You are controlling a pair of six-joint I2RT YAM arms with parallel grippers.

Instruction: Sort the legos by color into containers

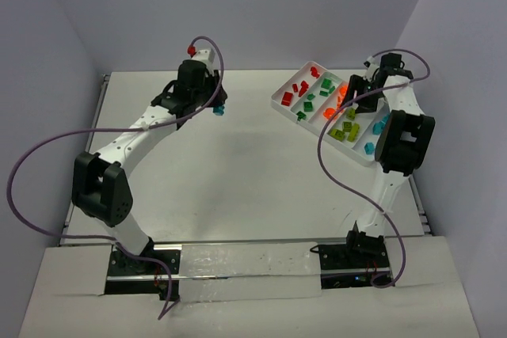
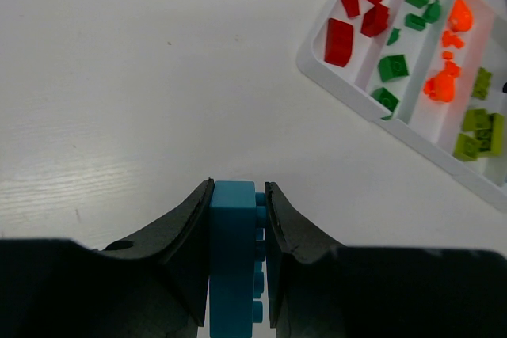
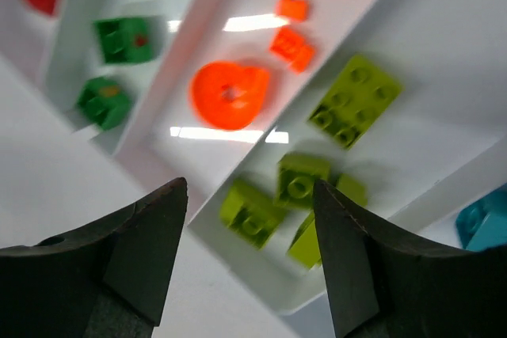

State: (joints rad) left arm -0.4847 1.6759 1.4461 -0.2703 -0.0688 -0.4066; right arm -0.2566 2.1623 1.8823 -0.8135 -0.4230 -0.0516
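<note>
My left gripper is shut on a cyan brick, above bare table to the left of the white tray. The tray's compartments hold red legos, green legos, orange legos, yellow-green legos and cyan legos. My right gripper hangs open just over the tray's near end, above the orange and yellow-green compartments, with nothing between its fingers.
The tray sits at the back right of the white table, angled, close to the right wall. Grey walls close in the table on three sides. Purple cables loop off both arms.
</note>
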